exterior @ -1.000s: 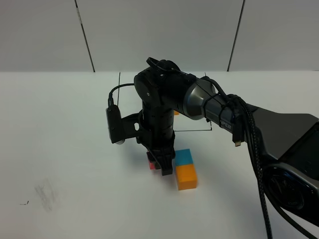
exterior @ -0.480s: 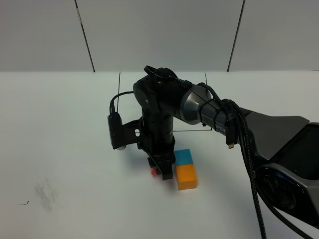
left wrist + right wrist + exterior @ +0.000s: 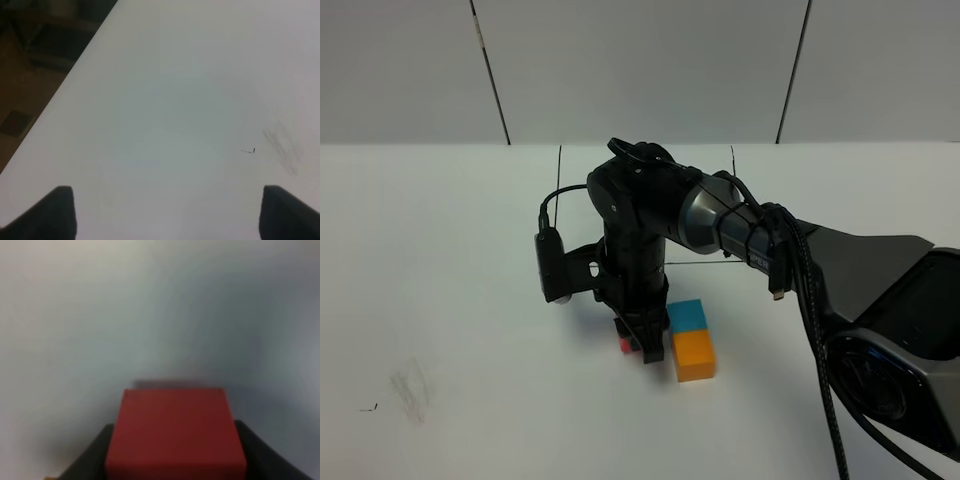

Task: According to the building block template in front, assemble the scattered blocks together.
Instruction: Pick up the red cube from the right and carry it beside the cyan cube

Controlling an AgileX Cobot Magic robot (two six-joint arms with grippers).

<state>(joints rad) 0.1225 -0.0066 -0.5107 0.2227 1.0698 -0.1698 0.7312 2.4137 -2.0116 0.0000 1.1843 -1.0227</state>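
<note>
My right gripper (image 3: 644, 348) points straight down and is shut on the red block (image 3: 625, 344), just left of the blue block (image 3: 688, 314) and the orange block (image 3: 695, 356), which sit touching each other on the table. In the right wrist view the red block (image 3: 175, 435) sits between the dark fingers (image 3: 87, 460), close above the white table. The template's cubes are hidden behind the right arm; only its thin black outline (image 3: 705, 263) shows. My left gripper (image 3: 165, 210) is open and empty over bare table and is out of the exterior view.
The white table (image 3: 450, 300) reaches to grey wall panels at the back. A faint smudge (image 3: 410, 385) and a small dark mark (image 3: 368, 407) lie at the front left. The table's edge (image 3: 65, 95) and the dark floor show in the left wrist view.
My right gripper has come straight down with the red block, bringing it lower beside the blue and orange blocks. The left arm has not visibly moved.
</note>
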